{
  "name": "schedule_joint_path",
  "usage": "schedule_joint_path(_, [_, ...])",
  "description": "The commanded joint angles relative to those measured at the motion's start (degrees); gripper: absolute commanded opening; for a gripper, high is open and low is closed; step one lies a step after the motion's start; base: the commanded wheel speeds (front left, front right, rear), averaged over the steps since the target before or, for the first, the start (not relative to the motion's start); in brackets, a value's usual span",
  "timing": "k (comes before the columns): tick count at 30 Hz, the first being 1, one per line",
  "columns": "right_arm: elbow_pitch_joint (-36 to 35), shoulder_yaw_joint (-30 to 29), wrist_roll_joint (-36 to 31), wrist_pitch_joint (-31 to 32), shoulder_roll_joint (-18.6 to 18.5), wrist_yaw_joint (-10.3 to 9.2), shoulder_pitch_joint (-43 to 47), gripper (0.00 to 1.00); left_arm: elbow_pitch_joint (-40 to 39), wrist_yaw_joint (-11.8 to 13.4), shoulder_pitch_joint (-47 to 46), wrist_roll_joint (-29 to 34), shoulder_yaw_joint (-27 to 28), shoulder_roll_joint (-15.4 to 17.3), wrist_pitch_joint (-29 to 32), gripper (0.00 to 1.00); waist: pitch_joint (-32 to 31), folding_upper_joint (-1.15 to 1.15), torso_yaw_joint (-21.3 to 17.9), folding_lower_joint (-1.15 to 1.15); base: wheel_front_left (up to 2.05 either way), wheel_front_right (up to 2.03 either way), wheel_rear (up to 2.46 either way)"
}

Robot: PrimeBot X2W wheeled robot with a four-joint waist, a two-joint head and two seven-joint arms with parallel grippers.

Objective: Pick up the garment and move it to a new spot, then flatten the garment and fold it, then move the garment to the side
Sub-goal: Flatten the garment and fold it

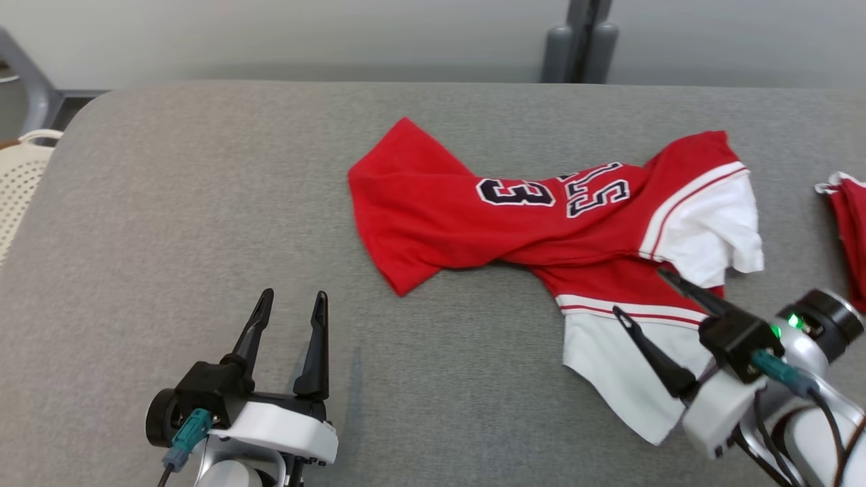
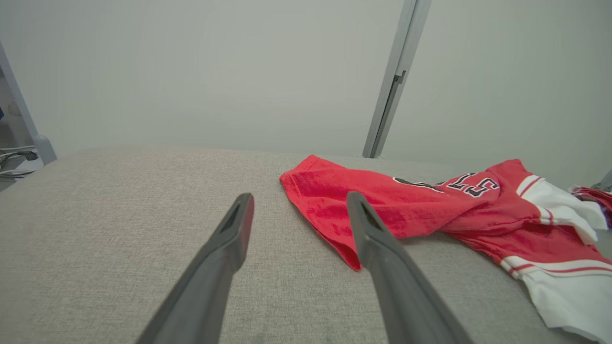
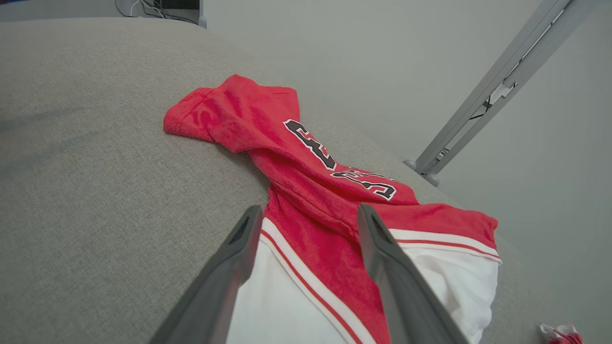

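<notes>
You see the red-and-white garment (image 1: pixel 541 223) lying twisted on the grey table (image 1: pixel 169 203), right of centre. Your right gripper (image 1: pixel 639 291) hangs over its white-trimmed end, jaws wide, gripping nothing. Your left gripper (image 1: pixel 294 293), jaws also wide, sits over bare table, apart from the garment's red end.

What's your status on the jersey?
Left gripper: jaws open, off the jersey. Right gripper: jaws open over its white part, nothing held. Jersey twisted, unflattened. Second red garment far right.
</notes>
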Motion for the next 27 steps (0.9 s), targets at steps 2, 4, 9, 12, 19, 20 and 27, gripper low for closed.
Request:
schedule_joint_path(2, [2.5,1.5,-0.3,-0.9,-0.4,-0.01,-3.1,1.0,-0.2,0.1,-0.8,-0.4,-0.1,0.2,-0.3,1.0,0.8,0.0,2.6,0.0,0.0,0.0,0.0])
schedule_joint_path(4, [6.7,4.1,-0.8,-1.3,-0.8,-0.01,-7.1,1.0,-0.3,0.3,-1.2,-0.7,-0.6,0.2,-0.3,1.0,1.4,0.0,4.6,0.0,0.0,0.0,0.0])
schedule_joint_path(9, [18.3,11.0,-1.2,-2.4,-1.0,-0.01,-16.5,1.0,-0.6,0.8,-1.9,-2.0,-1.9,0.2,-0.3,1.0,3.2,0.0,9.3,0.0,0.0,0.0,0.0])
schedule_joint_path(12, [24.1,15.0,-0.7,-3.2,-0.9,-0.01,-21.2,1.0,-0.9,1.2,-2.3,-2.8,-2.6,0.2,-0.3,1.0,4.0,0.0,11.9,0.0,0.0,0.0,0.0])
schedule_joint_path(19, [33.5,22.9,1.9,-5.5,-0.4,-0.01,-28.8,0.49,-1.4,2.2,-2.3,-4.2,-3.5,0.2,-0.3,1.0,4.6,0.0,15.7,0.0,0.0,0.0,0.0])
schedule_joint_path(20, [34.3,23.9,2.4,-5.8,-0.3,-0.01,-29.5,0.35,-1.5,2.4,-2.1,-4.3,-3.6,0.2,-0.3,1.0,4.6,0.0,15.9,0.0,0.0,0.0,0.0])
schedule_joint_path(27, [36.8,27.6,6.3,-8.6,-0.4,-0.01,-34.7,0.0,-1.9,3.0,-1.3,-4.5,-3.5,0.2,-0.3,1.0,4.8,0.0,15.9,0.0,0.0,0.0,0.0])
